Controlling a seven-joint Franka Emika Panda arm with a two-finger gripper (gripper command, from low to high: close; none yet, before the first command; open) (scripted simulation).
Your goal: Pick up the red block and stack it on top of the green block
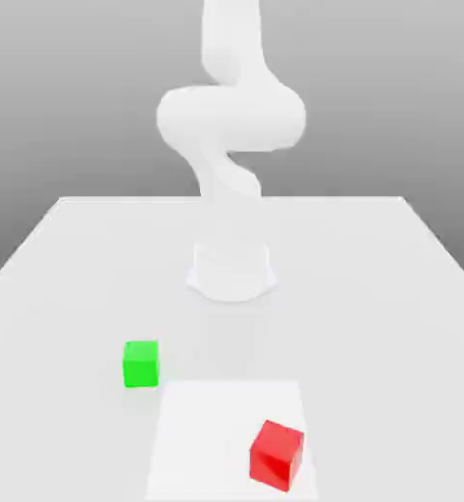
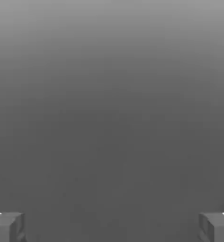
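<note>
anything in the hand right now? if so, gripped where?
Nothing held: the hand is open with nothing between its fingers, and the red block sits on the white square.

- You have a very bright exterior view: the white arm (image 1: pixel 232 118) and pale table (image 1: pixel 373 314) are washed out, with little shading to model them
- Your white patch (image 1: pixel 226 431) at lower centre nearly glares
- You get darker side faces on the green block (image 1: pixel 141 364), left of centre, and the red block (image 1: pixel 277 456) at the bottom, but no clear cast shadows; you can't tell the light's direction
- Your hand view is dim, lighter grey at its upper edge
</note>
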